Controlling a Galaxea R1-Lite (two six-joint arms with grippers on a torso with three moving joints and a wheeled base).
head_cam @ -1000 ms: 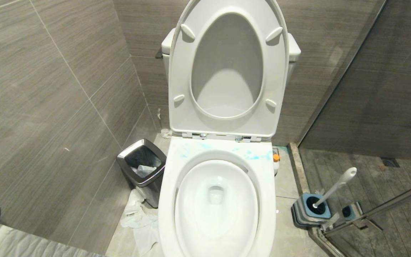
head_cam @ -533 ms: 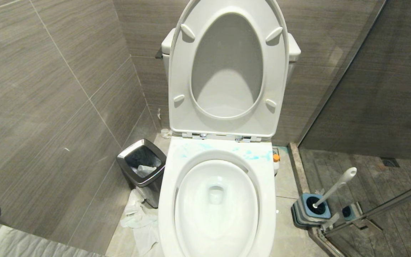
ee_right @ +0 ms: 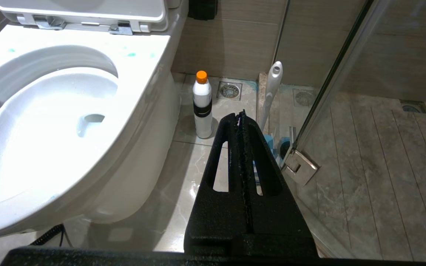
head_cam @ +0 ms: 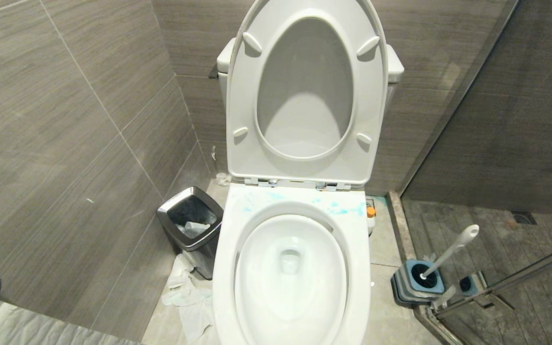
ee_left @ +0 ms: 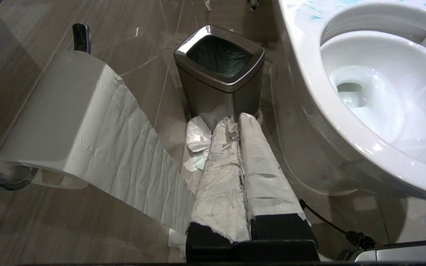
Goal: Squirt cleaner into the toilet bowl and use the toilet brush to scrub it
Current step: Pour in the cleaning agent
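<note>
Nothing has moved in the last sec. Head view looks the same as before: same toilet, same bin, same brush spot. So no step is under way yet, I think.

The left hand [ee_left: 240, 120] hangs low by the side of the toilet bowl [head_cam: 362, 268]. Its two fingers are wrapped in white paper stuff and pressed together, w/ nothing held. The right hand [ee_right: 240, 116] hangs low on the other side, fingers pressed tight too, holding nothing.

Seat and lid are up. Blue cleaner [head_cam: 338, 208] is smeared on the back of the rim, near the hinges. The water in the bowl looks a bit blue.

A white bottle [ee_right: 202, 105] w/ an orange cap stands on the floor next to the bowl, on the robot's right. The toilet brush [head_cam: 451, 251] sits in its holder [head_cam: 412, 287], by the glass door [ee_right: 331, 85], past the bottle.

A steel bin [head_cam: 189, 225] stands on the left, w/ crumpled paper [head_cam: 185, 292] on the floor by it.

My guess: some squirting looks done, scrubbing not yet begun. The right hand is nearest the brush.
</note>
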